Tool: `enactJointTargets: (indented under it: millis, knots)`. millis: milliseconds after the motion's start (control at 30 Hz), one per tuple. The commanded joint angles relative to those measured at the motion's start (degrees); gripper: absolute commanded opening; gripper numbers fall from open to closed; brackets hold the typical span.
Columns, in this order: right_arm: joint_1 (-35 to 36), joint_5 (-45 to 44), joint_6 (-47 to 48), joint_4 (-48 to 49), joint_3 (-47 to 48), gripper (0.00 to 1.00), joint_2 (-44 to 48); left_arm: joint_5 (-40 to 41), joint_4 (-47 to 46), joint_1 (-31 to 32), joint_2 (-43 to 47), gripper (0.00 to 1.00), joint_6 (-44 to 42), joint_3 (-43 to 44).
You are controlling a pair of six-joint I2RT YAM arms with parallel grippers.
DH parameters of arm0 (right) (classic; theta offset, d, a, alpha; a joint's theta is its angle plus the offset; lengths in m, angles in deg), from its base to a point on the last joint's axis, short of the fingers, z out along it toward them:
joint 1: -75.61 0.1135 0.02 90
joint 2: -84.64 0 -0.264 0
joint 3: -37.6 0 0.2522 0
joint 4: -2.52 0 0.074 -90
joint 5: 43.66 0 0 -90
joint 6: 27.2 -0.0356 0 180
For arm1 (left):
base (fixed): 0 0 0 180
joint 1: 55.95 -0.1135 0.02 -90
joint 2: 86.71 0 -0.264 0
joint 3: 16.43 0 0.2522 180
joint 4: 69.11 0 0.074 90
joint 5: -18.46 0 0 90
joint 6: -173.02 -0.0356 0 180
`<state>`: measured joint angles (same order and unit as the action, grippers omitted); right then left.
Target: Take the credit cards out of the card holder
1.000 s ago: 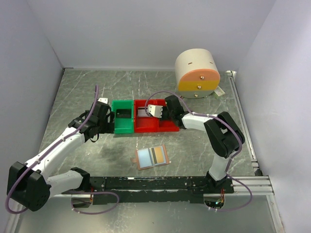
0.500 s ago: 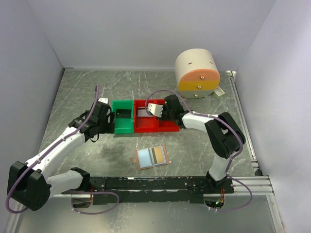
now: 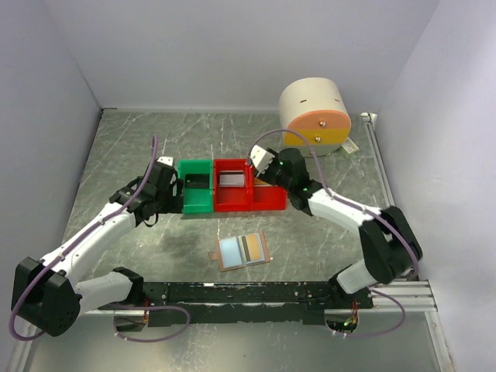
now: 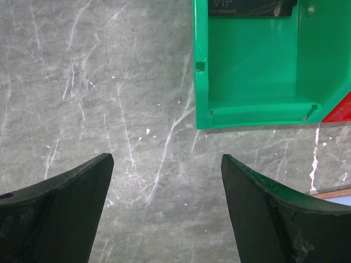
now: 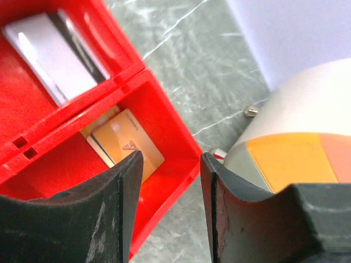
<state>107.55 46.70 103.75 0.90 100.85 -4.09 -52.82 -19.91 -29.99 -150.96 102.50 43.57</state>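
The card holder lies open on the table, near the middle of its near edge and well apart from both arms. The left gripper has its fingers spread wide with nothing between them. It hangs over bare table just beside the green bin — a dark card lies in that bin. The right gripper is parted and empty above the red bin — there a gold-brown card and a silver-grey card lie in separate compartments.
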Motion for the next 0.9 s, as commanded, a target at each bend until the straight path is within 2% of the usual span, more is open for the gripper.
enactJointTargets:
  millis: [0, 100, 133, 167, 200, 267, 433, 533, 600, 667, 867]
  knots:
    - [0.3, -4.0, -19.2, 10.0, -5.6, 0.49, 9.2, -2.6, -0.7, -0.3, 0.2, 0.91, -0.5, 1.8]
    - [0.1, -8.6, -35.1, 10.3, -8.9, 0.55, 15.8, -4.8, -1.0, -0.3, 0.6, 0.91, -0.6, 1.7]
    - [0.1, -11.1, -45.0, 8.4, -9.4, 0.59, 18.1, -6.2, -1.2, -0.3, 0.9, 0.91, -0.6, 1.6]
    - [0.1, -14.2, -53.1, 5.5, -9.2, 0.66, 19.4, -7.7, -1.7, -0.3, 1.4, 0.91, -0.7, 1.3]
    - [0.1, -17.3, -60.9, 0.9, -8.6, 0.67, 20.4, -9.4, -2.1, -0.3, 1.9, 0.91, -0.6, 1.2]
    - [0.0, -16.9, -71.9, -6.6, -8.0, 0.65, 21.3, -13.6, -3.4, -0.3, 3.0, 0.92, 0.1, 0.8]
    - [0.0, 5.8, -81.0, -8.6, -10.2, 0.69, 19.7, -31.7, -12.6, -0.3, 4.4, 0.90, 6.5, -1.6]
    - [1.0, 15.3, -87.9, -4.5, -13.7, 0.65, 17.5, -42.6, -16.4, -0.1, 1.1, 0.88, 9.5, -0.7]
    - [3.1, 15.6, -91.5, -1.5, -16.7, 0.64, 17.0, -47.0, -17.9, 0.9, -0.7, 0.86, 10.8, -0.7]
    - [5.6, 14.1, -92.9, -1.3, -18.0, 0.62, 16.8, -47.7, -18.1, 3.0, -2.3, 0.85, 11.5, -0.8]
    - [11.4, 6.5, -94.6, -10.4, -16.9, 0.50, 15.1, -44.6, -22.0, 11.2, -2.9, 0.82, 16.9, -4.4]
